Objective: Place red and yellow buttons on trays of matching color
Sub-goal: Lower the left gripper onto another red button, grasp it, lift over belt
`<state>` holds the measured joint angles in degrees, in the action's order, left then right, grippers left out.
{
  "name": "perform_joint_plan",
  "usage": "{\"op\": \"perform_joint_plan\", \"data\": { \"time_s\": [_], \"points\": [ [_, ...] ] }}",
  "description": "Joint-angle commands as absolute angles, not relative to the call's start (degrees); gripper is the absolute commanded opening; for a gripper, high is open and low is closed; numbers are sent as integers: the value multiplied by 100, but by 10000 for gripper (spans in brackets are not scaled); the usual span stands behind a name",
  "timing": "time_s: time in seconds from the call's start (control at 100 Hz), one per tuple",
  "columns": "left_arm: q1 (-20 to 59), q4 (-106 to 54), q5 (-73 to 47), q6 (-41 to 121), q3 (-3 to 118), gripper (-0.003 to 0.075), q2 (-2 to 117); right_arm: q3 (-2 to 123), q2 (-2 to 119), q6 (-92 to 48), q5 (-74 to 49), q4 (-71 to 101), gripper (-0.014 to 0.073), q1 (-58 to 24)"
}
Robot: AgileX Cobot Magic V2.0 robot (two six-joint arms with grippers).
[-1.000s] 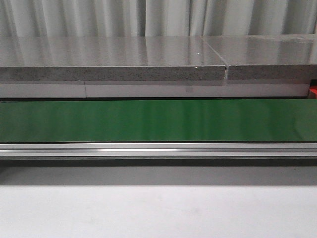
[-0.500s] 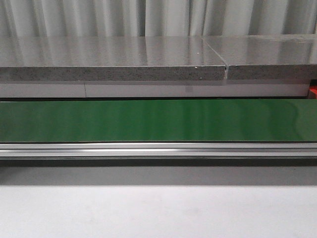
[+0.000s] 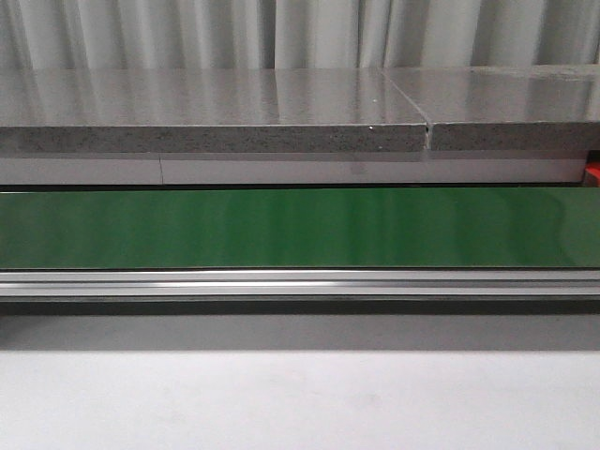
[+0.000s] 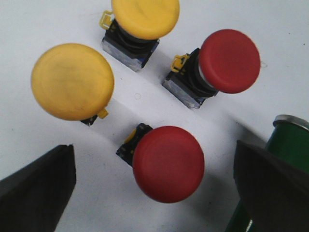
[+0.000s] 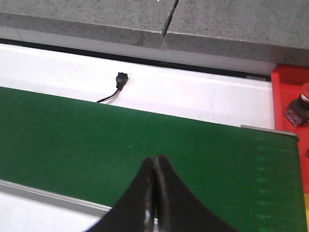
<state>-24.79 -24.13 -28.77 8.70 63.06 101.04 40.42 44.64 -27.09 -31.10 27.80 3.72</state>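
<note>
In the left wrist view my left gripper (image 4: 154,186) is open above a white surface, its dark fingers (image 4: 36,183) wide apart on either side of a red button (image 4: 168,163). A second red button (image 4: 229,60) and two yellow buttons (image 4: 72,81) (image 4: 145,17) lie further off. In the right wrist view my right gripper (image 5: 154,162) is shut and empty above the green belt (image 5: 120,145). A red tray (image 5: 289,96) with a red button (image 5: 301,104) in it shows at that view's edge. The edge of a yellow tray is in view.
A green cylindrical object (image 4: 285,145) stands beside the left gripper's finger. The front view shows the green conveyor belt (image 3: 300,227), its metal rail (image 3: 300,281), a grey stone slab (image 3: 216,112) behind and a white tabletop (image 3: 300,403) in front. A small black connector (image 5: 120,78) lies behind the belt.
</note>
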Motion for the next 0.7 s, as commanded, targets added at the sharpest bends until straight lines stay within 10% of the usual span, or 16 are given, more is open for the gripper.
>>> {"op": "perform_joint_plan", "data": {
  "time_s": [0.0, 0.24, 0.69],
  "points": [
    [-2485, -2492, -2640, 831, 6498, 652, 9934, 4194, 4435, -2756, -2796, 2884, -66, 353],
    [-2485, -2492, -2594, 831, 6498, 562, 9957, 4194, 4435, -2756, -2796, 2884, -66, 353],
    [-2485, -2566, -2861, 831, 6498, 131, 9957, 4194, 4435, -2756, -2796, 2884, -66, 353]
  ]
}}
